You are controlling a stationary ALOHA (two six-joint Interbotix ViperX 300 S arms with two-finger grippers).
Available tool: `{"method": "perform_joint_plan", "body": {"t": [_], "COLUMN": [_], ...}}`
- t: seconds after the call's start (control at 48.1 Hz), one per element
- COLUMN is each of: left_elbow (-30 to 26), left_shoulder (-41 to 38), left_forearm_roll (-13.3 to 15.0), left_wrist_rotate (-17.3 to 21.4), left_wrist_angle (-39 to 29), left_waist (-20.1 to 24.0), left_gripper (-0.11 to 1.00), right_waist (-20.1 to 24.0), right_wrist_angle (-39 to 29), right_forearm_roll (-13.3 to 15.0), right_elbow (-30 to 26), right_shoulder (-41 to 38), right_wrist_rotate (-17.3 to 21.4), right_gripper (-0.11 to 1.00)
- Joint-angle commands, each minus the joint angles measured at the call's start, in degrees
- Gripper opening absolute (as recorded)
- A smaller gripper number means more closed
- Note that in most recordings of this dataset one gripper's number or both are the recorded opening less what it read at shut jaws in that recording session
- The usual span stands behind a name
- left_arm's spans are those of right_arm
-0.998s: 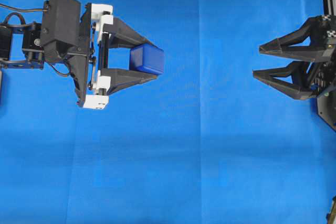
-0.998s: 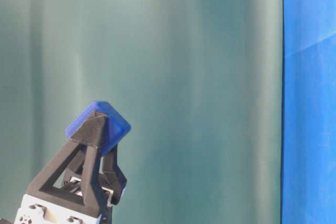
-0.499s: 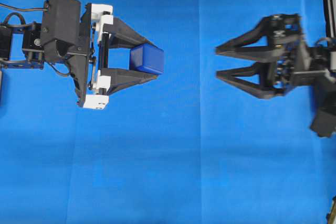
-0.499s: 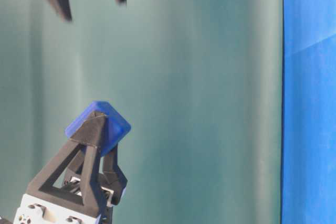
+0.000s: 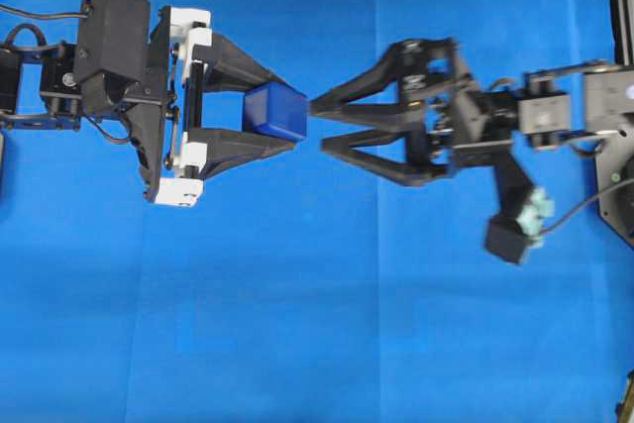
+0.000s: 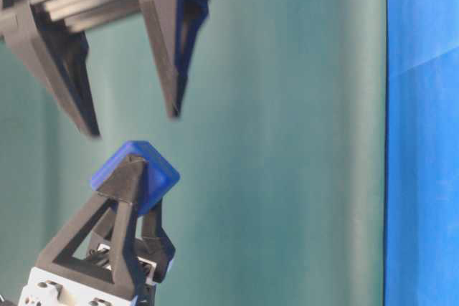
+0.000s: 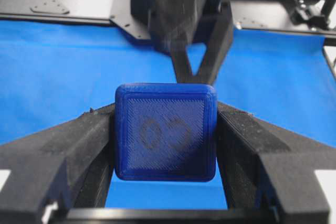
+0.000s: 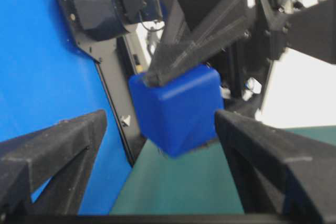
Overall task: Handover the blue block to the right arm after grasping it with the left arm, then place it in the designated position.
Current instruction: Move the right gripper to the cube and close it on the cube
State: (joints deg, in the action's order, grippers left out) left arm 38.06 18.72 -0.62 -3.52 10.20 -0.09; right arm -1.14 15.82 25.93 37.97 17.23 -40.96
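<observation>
The blue block point(image 5: 276, 111) is held above the cloth, pinched between the two black fingers of my left gripper point(image 5: 290, 114), which is shut on it. In the left wrist view the blue block point(image 7: 165, 132) fills the gap between the fingers point(image 7: 63, 150). My right gripper point(image 5: 319, 124) faces it from the right, open wide, with its tips just short of the block's free face. In the table-level view the right gripper point(image 6: 133, 124) straddles the line of the blue block point(image 6: 156, 170) with a small gap left. The blue cloth point(image 5: 297, 324) shows no mark for the designated position.
The right arm's wrist and camera housing point(image 5: 515, 225) reach in from the right edge. A black frame rail point(image 7: 79, 3) runs along the far side of the cloth. A teal backdrop point(image 6: 287, 141) stands behind the grippers.
The right arm has swept left from the right edge until its open fingertips nearly reach the block. The left gripper and the block have stayed put.
</observation>
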Motion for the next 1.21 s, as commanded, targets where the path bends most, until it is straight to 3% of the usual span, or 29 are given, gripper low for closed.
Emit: {"method": "perform_joint_plan", "body": {"t": [0.0,0.395,0.748,0.831,0.956,1.185], "left_elbow": [-0.5,0.1,0.1,0.2,0.2,0.2], "left_shoulder": [1.3,1.9,2.0,1.9,1.9,1.9], "left_forearm_roll": [0.1,0.1,0.0,0.1,0.1,0.1], "left_wrist_rotate": [-0.1,-0.1,-0.1,-0.1,-0.1,0.0], "left_wrist_angle": [0.4,0.4,0.4,0.4,0.4,0.4], "left_waist": [0.1,0.1,-0.4,-0.8,-1.2,-1.8], "left_gripper": [0.48,0.48,0.48,0.48,0.48,0.48], "right_waist": [0.1,0.4,0.4,0.4,0.3,0.4], "right_wrist_angle": [0.6,0.5,0.0,-1.1,-3.1,-3.5], "right_forearm_roll": [0.1,0.1,0.0,-0.2,-0.3,-1.1], "right_elbow": [-3.4,-10.5,-12.0,-12.0,-12.2,-12.4], "right_shoulder": [-1.7,-8.2,-9.3,-9.3,-9.2,-9.1], "right_wrist_rotate": [-0.2,-0.4,-0.3,-0.2,-0.1,0.3], "right_gripper": [0.94,0.94,0.93,0.81,0.47,0.47]}}
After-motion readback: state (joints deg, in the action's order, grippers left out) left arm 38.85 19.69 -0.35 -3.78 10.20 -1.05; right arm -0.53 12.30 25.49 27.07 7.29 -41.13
